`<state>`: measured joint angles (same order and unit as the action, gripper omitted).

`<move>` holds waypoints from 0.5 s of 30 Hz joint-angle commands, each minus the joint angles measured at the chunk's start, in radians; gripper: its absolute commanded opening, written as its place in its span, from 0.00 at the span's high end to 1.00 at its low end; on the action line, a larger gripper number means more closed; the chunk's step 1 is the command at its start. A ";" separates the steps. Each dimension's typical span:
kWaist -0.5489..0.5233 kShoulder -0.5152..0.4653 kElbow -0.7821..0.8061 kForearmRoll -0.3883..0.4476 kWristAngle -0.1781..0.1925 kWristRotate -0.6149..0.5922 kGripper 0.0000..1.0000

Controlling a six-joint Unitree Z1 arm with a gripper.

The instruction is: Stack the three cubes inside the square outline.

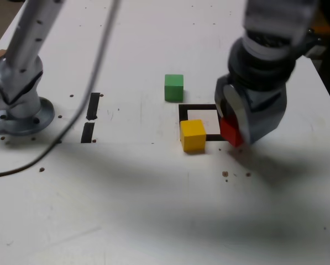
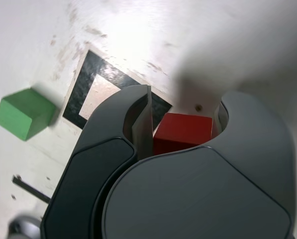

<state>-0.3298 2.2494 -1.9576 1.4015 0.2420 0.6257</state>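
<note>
Arm bent down over table [image 1: 153, 221], gripper [image 1: 235, 128] low at the exterior view's right edge of square outline [image 1: 197, 108]. Jaws closed on red cube [image 2: 182, 132], curved and dark grey. Yellow cube [image 1: 192, 135] on outline's near-left corner; green cube [image 1: 173, 87] just beyond outline. All cubes matte.

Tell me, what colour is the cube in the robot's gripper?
Red. The red cube sits between the jaws of the gripper; the wrist view shows it best.

green cube [image 1: 173, 87], yellow cube [image 1: 193, 135], red cube [image 1: 229, 131], black square outline [image 1: 197, 107]
</note>
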 commanded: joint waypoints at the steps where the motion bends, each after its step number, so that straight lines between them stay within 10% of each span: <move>1: 0.021 0.036 -0.146 0.116 -0.011 -0.254 0.86; 8: 0.104 0.078 -0.158 0.191 -0.129 -0.682 0.87; 15: 0.137 -0.002 -0.051 0.166 -0.150 -0.892 0.88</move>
<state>-0.1963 2.2688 -2.0287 1.5784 0.0888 0.0612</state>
